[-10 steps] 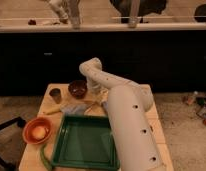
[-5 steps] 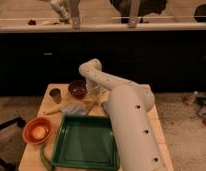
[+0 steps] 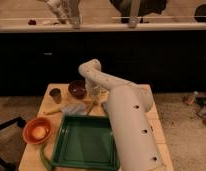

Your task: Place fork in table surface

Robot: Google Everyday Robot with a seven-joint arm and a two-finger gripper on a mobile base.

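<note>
A: Reaching across the light tan wooden tabletop, the big white perforated robot arm covers its right side; a green rectangular plastic tray sits at the front.

B: And the gripper?

A: The gripper hangs low beside a dark brown bowl, its fingers pressed together. Whether they pinch anything cannot be told.

B: The slim silver fork?

A: It cannot be made out. An orange bowl sits left, a small grey cup behind.
</note>
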